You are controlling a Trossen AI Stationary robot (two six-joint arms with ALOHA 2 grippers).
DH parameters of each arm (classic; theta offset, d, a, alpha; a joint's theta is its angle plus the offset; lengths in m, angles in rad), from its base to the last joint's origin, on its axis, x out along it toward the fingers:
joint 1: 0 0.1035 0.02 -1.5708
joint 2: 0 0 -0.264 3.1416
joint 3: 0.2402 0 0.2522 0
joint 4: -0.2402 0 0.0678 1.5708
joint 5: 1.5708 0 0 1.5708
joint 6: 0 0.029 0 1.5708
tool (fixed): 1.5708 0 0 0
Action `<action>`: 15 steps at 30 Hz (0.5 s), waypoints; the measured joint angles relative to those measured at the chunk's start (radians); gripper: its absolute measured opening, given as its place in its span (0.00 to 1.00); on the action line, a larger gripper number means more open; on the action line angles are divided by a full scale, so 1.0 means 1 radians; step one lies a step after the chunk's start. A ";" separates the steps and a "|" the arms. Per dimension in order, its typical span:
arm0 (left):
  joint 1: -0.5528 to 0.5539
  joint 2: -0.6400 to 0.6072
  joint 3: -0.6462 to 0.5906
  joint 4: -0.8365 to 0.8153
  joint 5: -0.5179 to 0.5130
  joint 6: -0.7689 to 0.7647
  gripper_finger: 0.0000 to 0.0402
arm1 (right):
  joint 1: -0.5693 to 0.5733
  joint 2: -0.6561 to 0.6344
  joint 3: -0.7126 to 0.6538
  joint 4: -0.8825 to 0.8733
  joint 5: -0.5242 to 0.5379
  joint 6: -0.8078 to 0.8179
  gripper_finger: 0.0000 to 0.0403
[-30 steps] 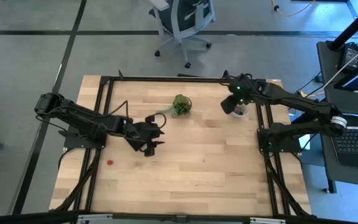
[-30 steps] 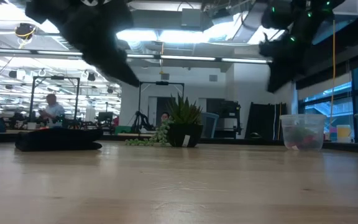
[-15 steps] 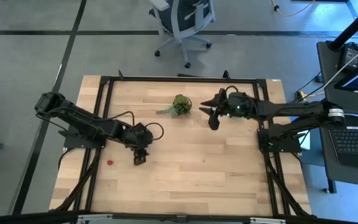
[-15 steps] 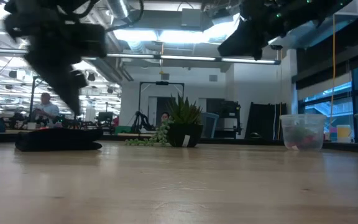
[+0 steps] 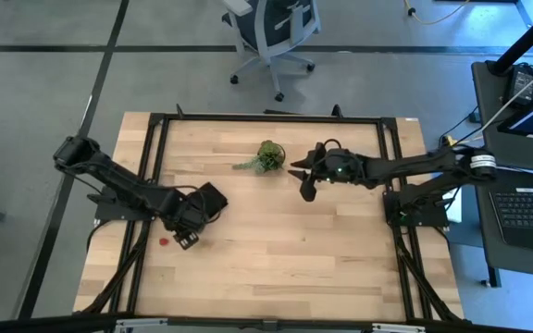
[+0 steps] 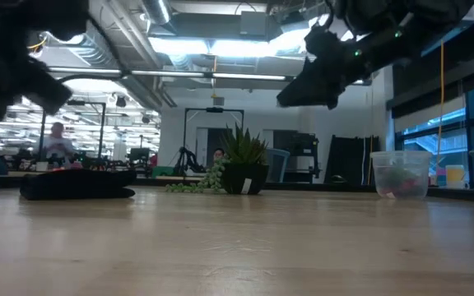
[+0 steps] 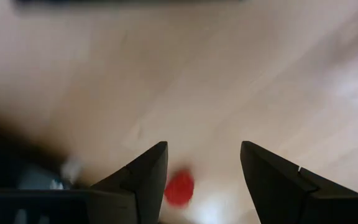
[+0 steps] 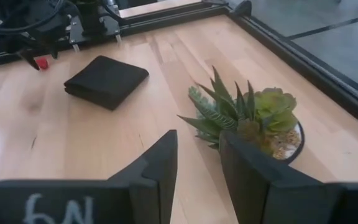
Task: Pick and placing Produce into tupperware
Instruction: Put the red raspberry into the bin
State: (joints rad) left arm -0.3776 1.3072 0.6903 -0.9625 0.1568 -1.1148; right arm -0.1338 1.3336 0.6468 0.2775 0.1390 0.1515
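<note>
Left gripper (image 7: 204, 177) half open over red berry (image 7: 179, 188); right gripper (image 8: 197, 162) slightly parted, empty; tupperware (image 6: 400, 174) only visible low.

bare wood mid-table, plant (image 5: 269, 155) far side

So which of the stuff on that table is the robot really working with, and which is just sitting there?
Part of the job:
- red berry, between the open left gripper fingers
- plastic tub

Just lying about:
- potted succulent, near the right gripper
- folded black cloth
</note>
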 joint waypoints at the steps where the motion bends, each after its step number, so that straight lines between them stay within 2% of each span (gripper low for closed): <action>1: -0.007 0.003 0.000 -0.016 0.022 -0.038 0.48 | 0.000 0.015 0.000 0.017 0.000 0.000 0.30; 6: -0.050 0.028 0.001 -0.037 0.105 -0.132 0.48 | 0.000 0.082 0.000 0.085 0.000 -0.001 0.30; 15: -0.126 0.087 0.001 -0.051 0.103 -0.140 0.48 | 0.000 0.140 0.000 0.117 0.000 0.000 0.30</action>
State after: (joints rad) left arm -0.5038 1.3946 0.6914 -1.0130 0.2596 -1.2545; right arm -0.1341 1.4738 0.6468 0.3945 0.1387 0.1520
